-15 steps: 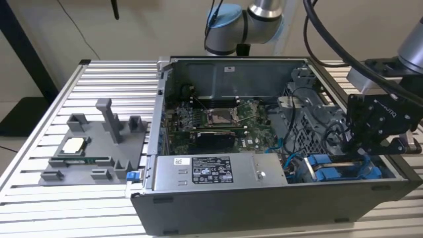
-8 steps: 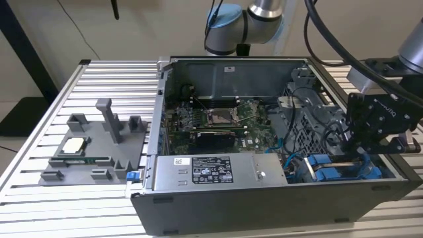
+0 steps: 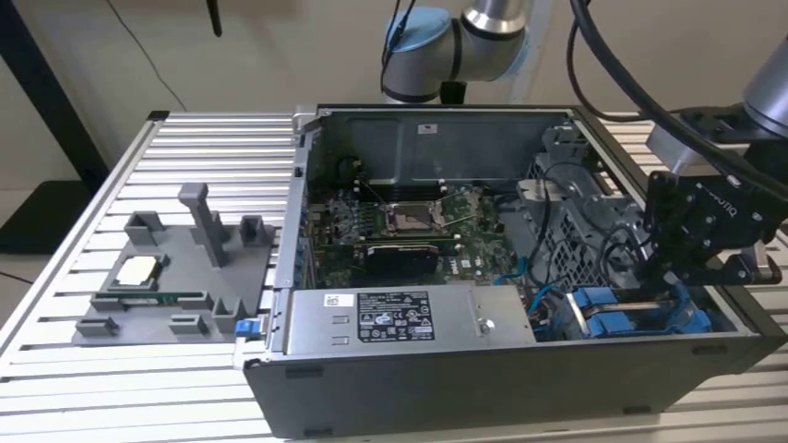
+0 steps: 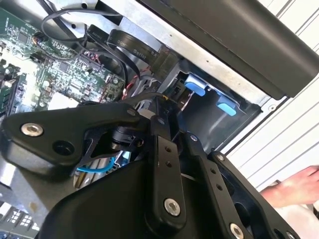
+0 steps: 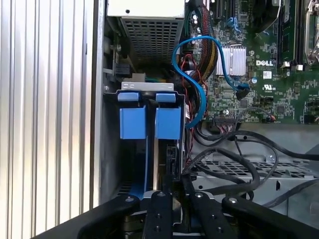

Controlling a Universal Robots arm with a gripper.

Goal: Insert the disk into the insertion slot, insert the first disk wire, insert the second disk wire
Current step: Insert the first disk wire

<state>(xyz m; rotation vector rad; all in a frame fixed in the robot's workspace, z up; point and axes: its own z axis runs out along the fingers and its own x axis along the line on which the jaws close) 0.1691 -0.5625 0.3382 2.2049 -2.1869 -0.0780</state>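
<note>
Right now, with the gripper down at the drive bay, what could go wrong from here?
The blue cable loops right beside the insertion slot, so the gripper might snag it. Black cables lie close by the gripper too and could get pulled. A person's hand lies just outside the case; a sudden arm move could strike it.

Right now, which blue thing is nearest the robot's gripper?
The bright blue plastic drive-bay tabs directly under the black gripper; the thin blue cable and the small blue clip beside the grey plastic tray lie farther away.
</note>
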